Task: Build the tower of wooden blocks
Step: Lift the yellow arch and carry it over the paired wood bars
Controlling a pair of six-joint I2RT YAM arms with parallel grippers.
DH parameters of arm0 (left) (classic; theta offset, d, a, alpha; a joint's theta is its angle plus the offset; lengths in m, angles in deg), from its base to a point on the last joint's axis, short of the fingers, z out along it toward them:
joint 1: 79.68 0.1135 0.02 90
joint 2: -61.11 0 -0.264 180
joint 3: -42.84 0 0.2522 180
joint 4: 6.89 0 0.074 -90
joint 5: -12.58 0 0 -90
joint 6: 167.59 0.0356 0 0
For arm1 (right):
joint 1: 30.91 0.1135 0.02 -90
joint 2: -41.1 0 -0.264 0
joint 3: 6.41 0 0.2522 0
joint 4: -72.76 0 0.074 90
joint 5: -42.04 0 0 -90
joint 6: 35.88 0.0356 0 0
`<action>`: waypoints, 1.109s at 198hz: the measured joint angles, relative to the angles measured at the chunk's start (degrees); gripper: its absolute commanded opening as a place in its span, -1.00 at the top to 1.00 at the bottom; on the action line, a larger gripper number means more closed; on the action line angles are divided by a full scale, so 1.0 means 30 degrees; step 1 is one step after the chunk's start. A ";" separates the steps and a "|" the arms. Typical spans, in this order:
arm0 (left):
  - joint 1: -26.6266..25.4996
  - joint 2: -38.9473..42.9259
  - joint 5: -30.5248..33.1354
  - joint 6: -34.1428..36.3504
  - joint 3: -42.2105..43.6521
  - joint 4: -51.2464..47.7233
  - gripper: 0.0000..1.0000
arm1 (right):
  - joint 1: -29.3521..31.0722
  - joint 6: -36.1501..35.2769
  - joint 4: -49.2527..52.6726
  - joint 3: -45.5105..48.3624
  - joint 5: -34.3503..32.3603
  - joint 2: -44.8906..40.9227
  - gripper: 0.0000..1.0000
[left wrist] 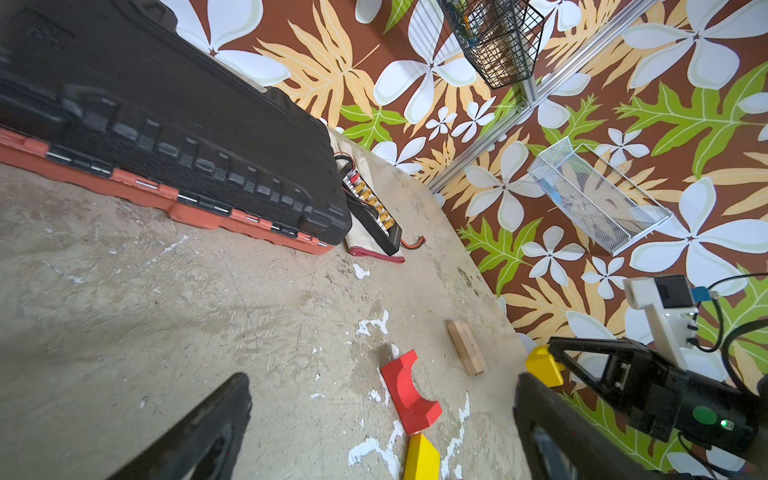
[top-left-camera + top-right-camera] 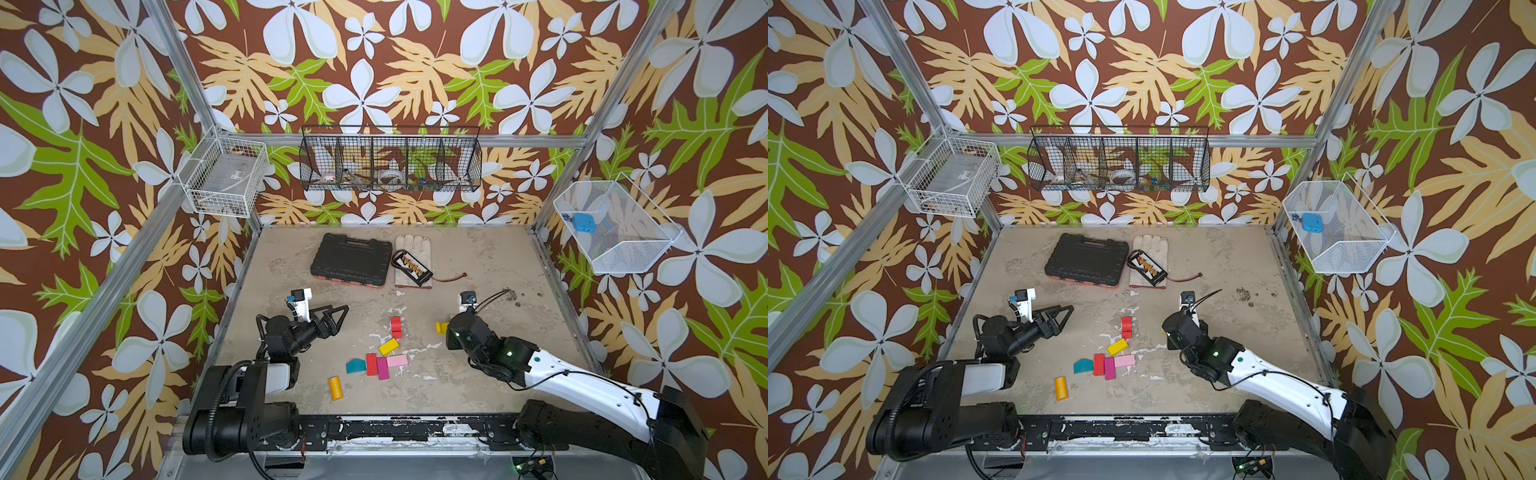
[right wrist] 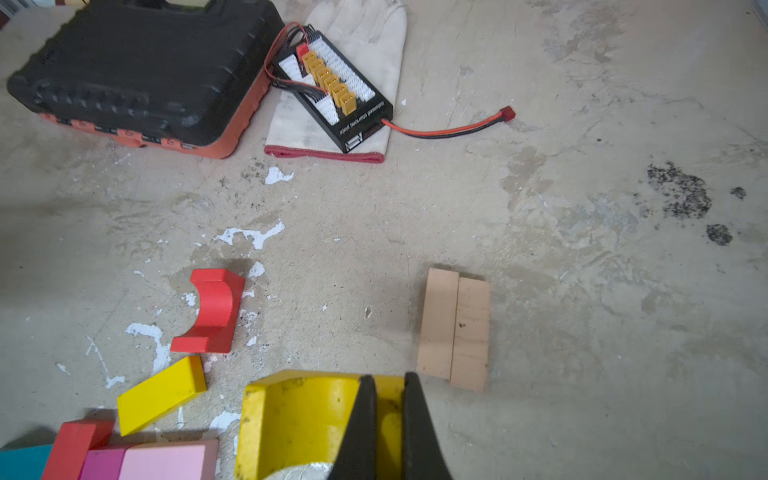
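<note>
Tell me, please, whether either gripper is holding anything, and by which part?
The right gripper is shut on the yellow arch, pinching one of its end legs beside the cut-out. The left gripper is open and holds nothing.

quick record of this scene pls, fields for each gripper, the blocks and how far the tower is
left gripper: open, empty, left of the blocks
right gripper: shut on yellow arch
tan blocks: two, flat, side by side, next to the held arch
red arch: lying flat, loose
cluster: teal wedge, red block, magenta block, pink block packed together; yellow block close by
orange cylinder: on its side, apart
tower: not started, nothing stacked
</note>
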 measured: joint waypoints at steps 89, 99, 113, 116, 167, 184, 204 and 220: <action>0.0000 -0.0328 -0.0255 -0.0066 -0.0087 0.0342 -0.99 | -0.5064 -0.2987 -0.0969 -0.2324 0.2186 0.1428 1.00; 0.0000 -0.0408 -0.0321 -0.0066 -0.0124 0.0350 -0.99 | -0.5486 -0.3002 -0.1406 -0.2069 0.2718 0.2280 1.00; 0.0000 -0.0561 -0.0430 -0.0073 -0.0175 0.0401 -0.99 | -0.5901 -0.3075 -0.1596 -0.1872 0.3315 0.3308 1.00; 0.0000 -0.0590 -0.0444 -0.0073 -0.0189 0.0401 -0.99 | -0.5938 -0.3096 -0.1596 -0.1872 0.3351 0.3432 1.00; -0.0007 -0.1209 -0.0940 -0.0335 -0.0321 0.0845 -0.99 | -0.6484 -0.3504 -0.2295 -0.0925 0.3453 0.3789 1.00; -0.0073 -0.1326 -0.1158 -0.0495 -0.0328 0.1129 -0.99 | -0.6477 -0.3504 -0.2557 -0.0765 0.3526 0.3832 1.00; -0.0357 -0.1392 -0.1479 -0.0495 -0.0342 0.1545 -1.00 | -0.6484 -0.3504 -0.2943 -0.0663 0.3621 0.4058 1.00; -0.0546 -0.1479 -0.1639 -0.0495 -0.0452 0.1654 -0.99 | -0.6492 -0.3497 -0.3096 -0.0590 0.3665 0.4211 1.00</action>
